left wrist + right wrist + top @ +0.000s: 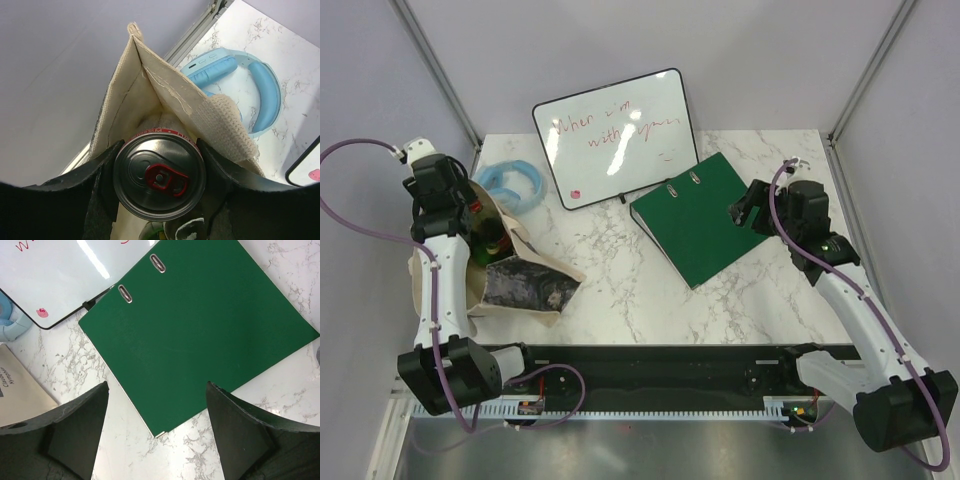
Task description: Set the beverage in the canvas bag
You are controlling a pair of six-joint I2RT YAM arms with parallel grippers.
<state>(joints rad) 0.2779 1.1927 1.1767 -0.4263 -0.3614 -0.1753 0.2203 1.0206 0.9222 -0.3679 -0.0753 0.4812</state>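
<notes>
The beige canvas bag (525, 285) with a dark mottled print lies at the table's left edge, its mouth under my left arm. In the left wrist view my left gripper (159, 176) is shut on a beverage can (159, 176) with a silver top and red pull tab, held in the bag's open mouth (145, 95). Something green shows below the can inside the bag (152, 232). In the top view the left gripper (448, 196) sits over the bag opening. My right gripper (157, 405) is open and empty above the green binder's corner; it also shows in the top view (745, 207).
A green ring binder (705, 215) lies mid-right on the marble table (650, 300). A whiteboard (615, 135) with red writing leans at the back. Blue headphones (515, 183) lie beside the bag, also visible in the left wrist view (250, 85).
</notes>
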